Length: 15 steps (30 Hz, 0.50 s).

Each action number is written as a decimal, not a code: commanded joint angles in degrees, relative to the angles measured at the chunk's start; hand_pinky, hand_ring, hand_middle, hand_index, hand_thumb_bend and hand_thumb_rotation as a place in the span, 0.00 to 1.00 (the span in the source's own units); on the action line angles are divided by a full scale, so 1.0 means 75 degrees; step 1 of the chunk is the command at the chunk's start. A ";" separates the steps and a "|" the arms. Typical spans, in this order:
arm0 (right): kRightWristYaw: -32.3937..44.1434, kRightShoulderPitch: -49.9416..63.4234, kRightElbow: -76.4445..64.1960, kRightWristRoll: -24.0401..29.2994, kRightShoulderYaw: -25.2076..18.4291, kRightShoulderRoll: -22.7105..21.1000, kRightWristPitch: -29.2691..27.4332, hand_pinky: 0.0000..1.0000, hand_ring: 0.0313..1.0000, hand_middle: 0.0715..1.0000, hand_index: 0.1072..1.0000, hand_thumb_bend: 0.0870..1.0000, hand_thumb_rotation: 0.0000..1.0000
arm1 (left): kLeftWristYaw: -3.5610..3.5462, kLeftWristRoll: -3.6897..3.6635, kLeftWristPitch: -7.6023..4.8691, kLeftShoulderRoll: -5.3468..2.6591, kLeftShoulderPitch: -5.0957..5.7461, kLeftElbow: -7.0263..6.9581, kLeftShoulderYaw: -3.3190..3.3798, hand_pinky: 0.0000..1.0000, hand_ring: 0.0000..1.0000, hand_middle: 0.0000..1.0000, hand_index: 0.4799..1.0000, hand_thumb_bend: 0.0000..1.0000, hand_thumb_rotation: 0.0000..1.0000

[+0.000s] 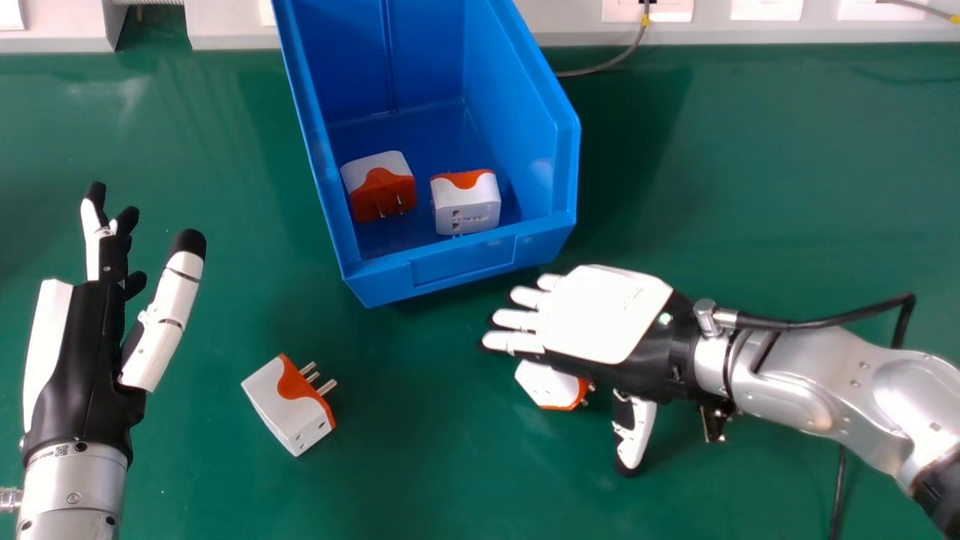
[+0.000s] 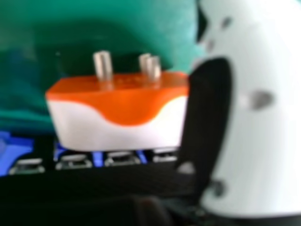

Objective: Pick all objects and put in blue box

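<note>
My right hand (image 1: 600,315) is open, palm down over a white and orange adapter (image 1: 551,386) that is partly hidden beneath it. In the right hand view that adapter (image 2: 120,113) lies between the fingers and the thumb of my right hand (image 2: 254,117), its metal pins showing. My left hand (image 1: 82,352) stands open and holds nothing at the left side of the head view. Another adapter (image 1: 289,405) lies on the green table between the hands, pins pointing up and right. Inside the blue box (image 1: 465,262) rest two adapters, one tilted (image 1: 379,186), one beside it (image 1: 466,202).
The blue box's front edge is just beyond my right hand. A black cable (image 1: 817,319) runs along the right forearm. At the table's (image 1: 750,187) far edge, a grey cable (image 1: 607,64) trails down from a white panel (image 1: 645,9) with sockets.
</note>
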 commanded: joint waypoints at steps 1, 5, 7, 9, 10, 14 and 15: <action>-0.0341 -0.0253 0.0312 -0.0058 0.0133 0.0053 -0.0042 0.93 0.96 0.94 0.90 0.69 0.17 | 0.0058 0.0004 0.0008 -0.0007 -0.0003 -0.0254 0.0016 0.92 0.99 0.98 0.97 0.45 0.87; -0.0633 -0.0462 0.0663 -0.0109 0.0293 0.0067 -0.0115 0.91 0.95 0.93 0.88 0.67 0.15 | 0.0047 -0.0023 0.0017 -0.0010 0.0008 -0.0272 0.0023 0.92 0.99 0.98 0.97 0.45 0.87; -0.0672 -0.0527 0.0726 -0.0109 0.0342 0.0046 -0.0137 0.90 0.94 0.93 0.88 0.67 0.15 | 0.0049 -0.0021 0.0019 -0.0005 -0.0005 -0.0257 0.0021 0.92 0.99 0.98 0.97 0.45 0.87; -0.0711 -0.0585 0.0743 -0.0120 0.0399 -0.0003 -0.0173 0.89 0.94 0.92 0.87 0.65 0.14 | 0.0048 -0.0023 0.0005 0.0011 -0.0027 -0.0207 0.0027 0.92 0.99 0.98 0.97 0.45 0.87; -0.0743 -0.0614 0.0746 -0.0139 0.0434 -0.0033 -0.0195 0.89 0.94 0.91 0.86 0.64 0.13 | 0.0043 -0.0034 -0.0006 0.0018 -0.0038 -0.0179 0.0034 0.92 0.99 0.98 0.97 0.45 0.87; -0.0972 -0.0820 0.0826 -0.0343 0.0622 -0.0149 -0.0333 0.89 0.93 0.91 0.86 0.63 0.11 | 0.0042 -0.0034 -0.0022 0.0033 -0.0031 -0.0170 0.0050 0.92 0.99 0.98 0.97 0.45 0.87; -0.1025 -0.0884 0.0862 -0.0390 0.0664 -0.0167 -0.0373 0.88 0.93 0.90 0.85 0.62 0.10 | 0.0036 -0.0038 -0.0014 0.0033 -0.0017 -0.0194 0.0054 0.92 0.99 0.98 0.97 0.45 0.87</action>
